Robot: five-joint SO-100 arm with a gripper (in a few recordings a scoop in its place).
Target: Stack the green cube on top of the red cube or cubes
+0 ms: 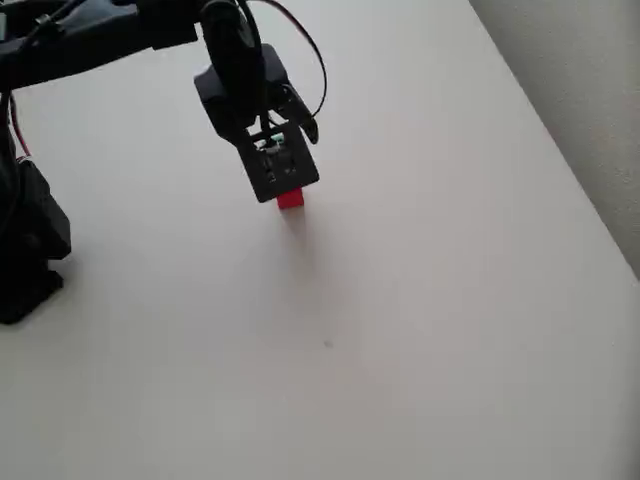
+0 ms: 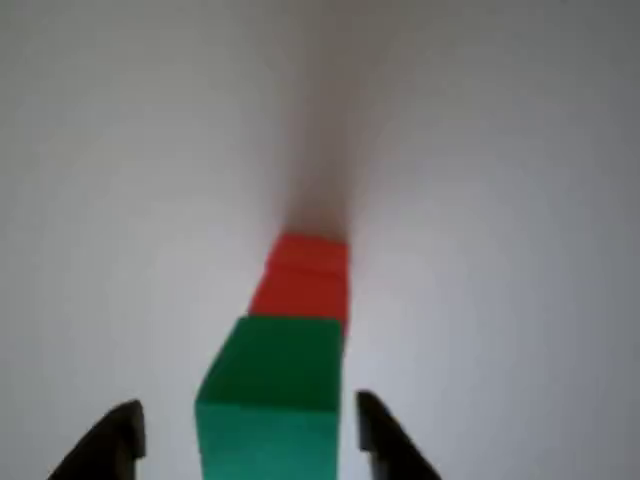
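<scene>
In the wrist view the green cube (image 2: 275, 385) sits on top of the tall red block (image 2: 303, 280), its edges roughly in line with the block's. My black gripper (image 2: 245, 402) is open around the green cube. The left fingertip (image 2: 120, 425) stands well clear of the cube and the right fingertip (image 2: 370, 415) is just off its side. In the overhead view the gripper (image 1: 283, 175) hangs over the stack at the upper middle of the table. It covers the green cube, and the red block (image 1: 291, 199) peeks out below it.
The white table (image 1: 400, 330) is bare around the stack. Its right edge (image 1: 560, 150) runs diagonally at the upper right. The arm's black base (image 1: 30, 240) stands at the left edge, with cables looping over the arm (image 1: 100, 35).
</scene>
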